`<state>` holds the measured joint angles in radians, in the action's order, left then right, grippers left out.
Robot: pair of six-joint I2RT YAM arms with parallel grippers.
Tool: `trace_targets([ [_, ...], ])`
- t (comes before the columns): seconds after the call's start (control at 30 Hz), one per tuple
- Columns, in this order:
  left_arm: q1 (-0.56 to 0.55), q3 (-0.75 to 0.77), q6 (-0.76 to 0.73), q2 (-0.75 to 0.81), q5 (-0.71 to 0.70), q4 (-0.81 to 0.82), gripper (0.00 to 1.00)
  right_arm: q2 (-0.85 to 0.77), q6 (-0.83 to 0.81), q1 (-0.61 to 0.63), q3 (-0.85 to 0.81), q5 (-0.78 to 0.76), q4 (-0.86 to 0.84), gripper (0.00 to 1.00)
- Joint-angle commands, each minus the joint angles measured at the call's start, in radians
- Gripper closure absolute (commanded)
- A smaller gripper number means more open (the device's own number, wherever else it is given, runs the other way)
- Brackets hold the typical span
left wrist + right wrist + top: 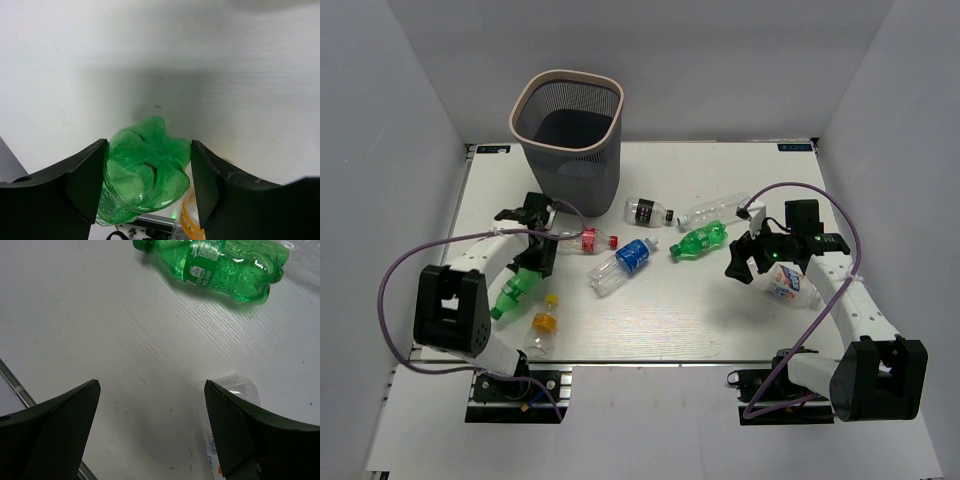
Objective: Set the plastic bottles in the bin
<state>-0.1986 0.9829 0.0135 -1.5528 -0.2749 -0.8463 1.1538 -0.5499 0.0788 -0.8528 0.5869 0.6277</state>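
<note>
The left fingers (85,180) are clenched on the petal-shaped base of a green bottle (145,165), one pad against each side of it. From that grip the bottle's long axis runs down and away toward the near left corner of the bench (660,320), cap end farthest from the wrist. The frames do not settle whether it has left the surface. A yellow-labelled bottle (544,325) lies just to the right of it.

The relation that matters is that the bin (575,175) stands behind the wrist, on the far side of the bench, in the direction opposite to the way the bottle points. The left arm is clearly the nearer one to it. The carry will likely need a lift above the beige rim and a swing back over the opening.

The right fingers (55,415) are spread wide with nothing between them, low over bare bench. A clear bottle with a white and blue label (235,390) lies just beside the right-hand one. The other green bottle (225,265) lies crosswise further ahead, well apart from the bin.
</note>
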Motion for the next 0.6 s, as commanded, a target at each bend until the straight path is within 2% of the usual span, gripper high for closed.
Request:
trace_targets([
  [0.0,-0.004,0.115,0.022,0.173,0.02,0.003,0.99,-0.005,-0.013,-0.002,-0.011,0.018,-0.006,0.1],
  [0.1,-0.004,0.19,0.013,0.256,0.115,0.015,1.0,0.0,-0.025,-0.002,-0.015,0.021,-0.002,0.11],
  [0.13,-0.004,0.207,-0.009,0.299,0.208,0.03,1.0,0.003,-0.028,-0.001,-0.017,0.025,0.001,0.14],
  [0.2,-0.004,0.241,-0.018,0.333,0.305,0.049,1.0,0.004,-0.038,-0.002,-0.02,0.033,0.007,0.18],
  [0.23,-0.004,0.241,-0.027,0.345,0.421,0.049,1.0,0.009,-0.039,-0.001,-0.023,0.039,0.007,0.19],
  [0.27,-0.004,0.252,-0.044,0.379,0.478,0.088,1.0,0.011,-0.041,-0.001,-0.032,0.04,0.006,0.2],
  [0.3,-0.004,0.252,-0.055,0.396,0.619,0.107,1.0,0.012,-0.042,-0.001,-0.034,0.044,0.007,0.24],
  [0.4,-0.004,0.226,-0.054,0.471,0.846,0.229,1.0,0.021,-0.048,-0.001,-0.043,0.041,0.006,0.31],
  [0.5,-0.004,0.261,-0.004,0.458,1.021,0.277,1.0,0.02,-0.058,-0.002,-0.054,0.042,0.003,0.39],
  [0.57,-0.004,0.333,0.034,0.412,1.091,0.327,1.0,0.024,-0.07,0.001,-0.063,0.042,0.012,0.4],
])
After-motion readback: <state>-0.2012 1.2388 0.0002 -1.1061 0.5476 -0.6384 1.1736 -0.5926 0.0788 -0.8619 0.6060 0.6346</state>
